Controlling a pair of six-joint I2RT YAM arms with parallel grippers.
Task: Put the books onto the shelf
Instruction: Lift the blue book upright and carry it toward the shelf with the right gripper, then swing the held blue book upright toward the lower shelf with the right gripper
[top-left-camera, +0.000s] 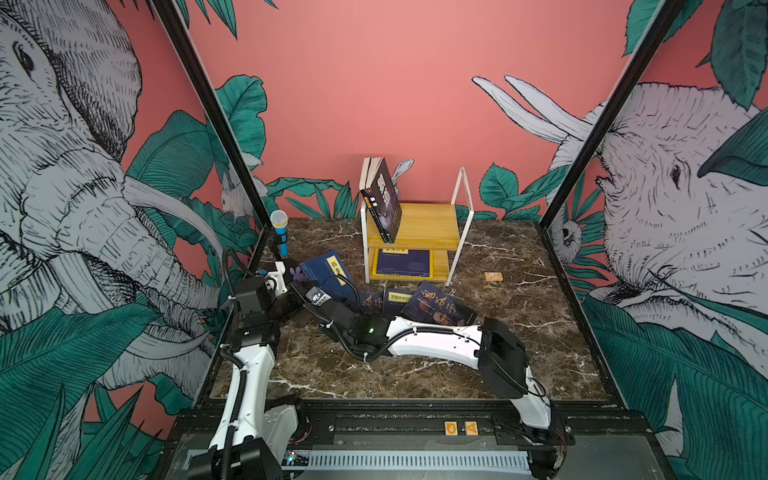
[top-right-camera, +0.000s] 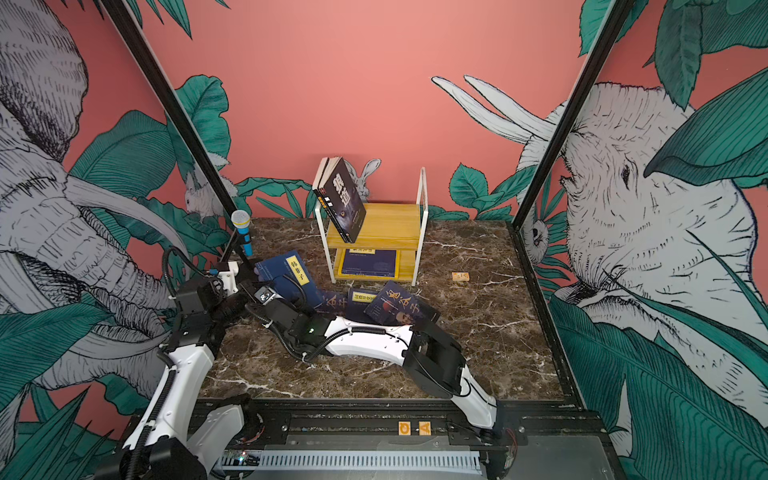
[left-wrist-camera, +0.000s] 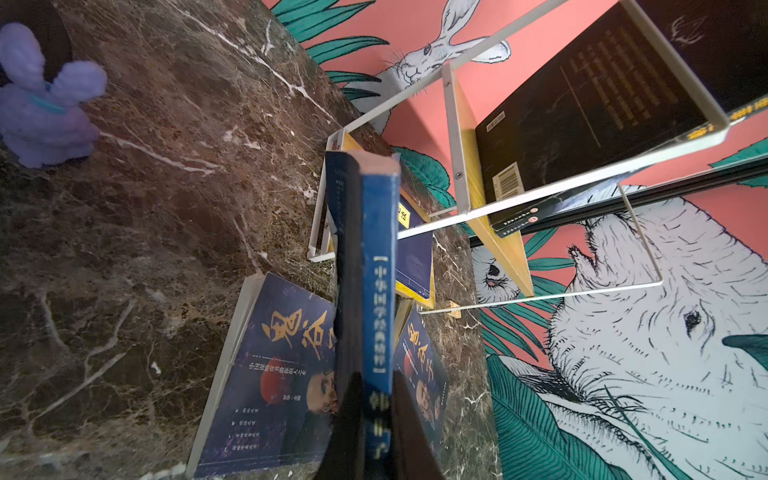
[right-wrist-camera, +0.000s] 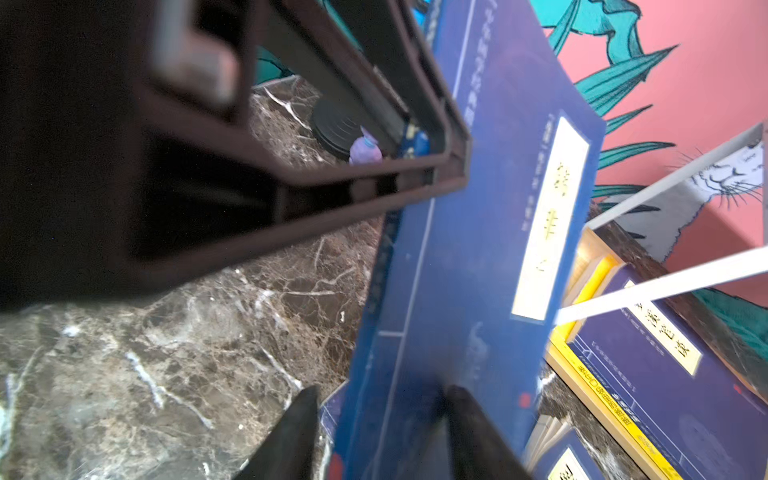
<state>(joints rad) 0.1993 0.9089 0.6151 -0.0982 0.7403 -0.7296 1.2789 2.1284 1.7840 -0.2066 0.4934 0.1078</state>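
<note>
While the left gripper (left-wrist-camera: 376, 386) pinches the navy book (left-wrist-camera: 378, 270) across its spine, around the middle, we see the volume raised on edge above the marble table (top-left-camera: 415, 374), left of the shelf (top-left-camera: 428, 224). Its long axis runs straight out from the jaws, head end toward the shelf's lower tier. The labelled cover faces up and to the right in both top views (top-right-camera: 286, 270).

The right gripper (right-wrist-camera: 382, 390) reaches across the middle, its jaws spread astride the same book's lower edge. One finger (right-wrist-camera: 299, 428) stands clear with marble showing beside it. We cannot tell whether the other presses the cover.

The book is a thin paperback. It has a matte navy cover with a long pale-yellow label, and its worn spine carries white characters.

The shelf has two yellowish wood-grain boards in a white tube frame. On its top board a black book (top-left-camera: 384, 199) with large white characters leans left against the frame, other volumes behind it. On the lower board a navy cover with a yellow label (top-left-camera: 401, 262) lies flat, edged in yellow.

On the table in front of the shelf lie two navy books with gold calligraphy (top-left-camera: 440, 307) (top-left-camera: 370, 301). A labelled navy one (top-left-camera: 397, 297) lies between them, and the three overlap.
</note>
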